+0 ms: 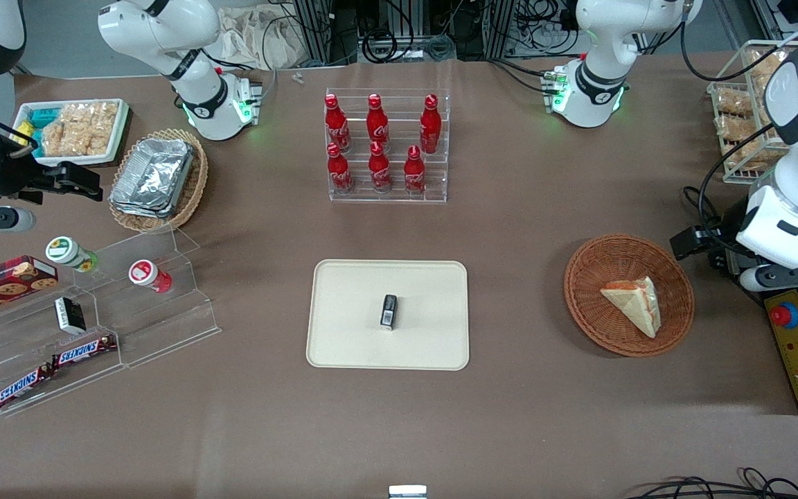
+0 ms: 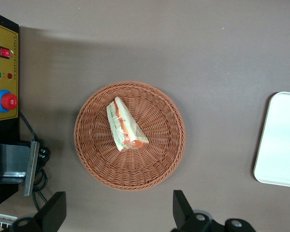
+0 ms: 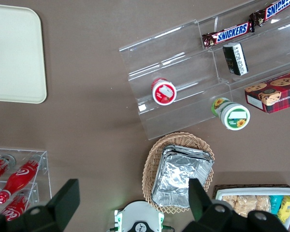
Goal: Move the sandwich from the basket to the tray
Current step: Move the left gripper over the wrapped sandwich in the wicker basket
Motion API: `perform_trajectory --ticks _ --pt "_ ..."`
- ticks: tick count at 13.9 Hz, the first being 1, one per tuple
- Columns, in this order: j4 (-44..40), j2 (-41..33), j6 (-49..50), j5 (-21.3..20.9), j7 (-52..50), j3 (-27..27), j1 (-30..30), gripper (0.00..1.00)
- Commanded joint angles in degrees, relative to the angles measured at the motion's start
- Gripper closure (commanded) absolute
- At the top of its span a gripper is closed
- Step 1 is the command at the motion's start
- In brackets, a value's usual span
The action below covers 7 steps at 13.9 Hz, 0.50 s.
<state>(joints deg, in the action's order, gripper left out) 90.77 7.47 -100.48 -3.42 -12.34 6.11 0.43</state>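
Note:
The sandwich [image 1: 638,301] [image 2: 125,126], a pale bread wedge with red and green at its edge, lies in the round reddish-brown basket [image 1: 582,277] [image 2: 92,159] toward the working arm's end of the table. My gripper [image 2: 118,211] hangs open well above the table with nothing between its fingers. It sits just outside the basket's rim, a little farther from the front camera than the basket. The cream tray [image 1: 343,333] [image 2: 282,145] lies flat at the table's middle, beside the basket, and carries a small black packet [image 1: 388,311].
A yellow box with a red stop button [image 1: 785,315] [image 2: 4,102] sits close beside the basket at the table's end. A clear rack of red bottles [image 1: 385,149] stands farther from the front camera than the tray. Snack shelves [image 1: 87,326] and a foil-tray basket [image 1: 156,177] lie toward the parked arm's end.

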Motion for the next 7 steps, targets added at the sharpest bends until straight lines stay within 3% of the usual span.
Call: perform_trajectory --ticks 1,7 --pt "-1.0 0.6 0.1 -0.2 -0.5 0.1 0.1 0.01" --pt "-0.3 1.0 1.2 -0.1 -2.7 0.0 1.1 0.01"
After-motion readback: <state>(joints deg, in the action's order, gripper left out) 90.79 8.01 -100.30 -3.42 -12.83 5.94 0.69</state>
